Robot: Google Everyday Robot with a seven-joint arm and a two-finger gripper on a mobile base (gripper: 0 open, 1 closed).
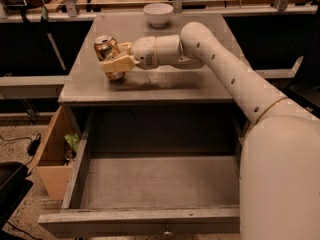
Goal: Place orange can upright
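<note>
Filling the middle of the view, a grey desk (200, 86) carries a white bowl (158, 14) at its far edge, with an open drawer (160, 184) below it and speckled floor (20, 134) around. The white arm (225, 69) reaches from the right across the desk — its gripper (115, 58) sits left of the bowl and nearer the camera. The fingers (119, 64) are opening at the orange can (105, 46), which is tilted with its silver end up.

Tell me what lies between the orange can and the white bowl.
Only bare tabletop, seen in the camera view. The gripper is opening at the orange can's image-right side.
</note>
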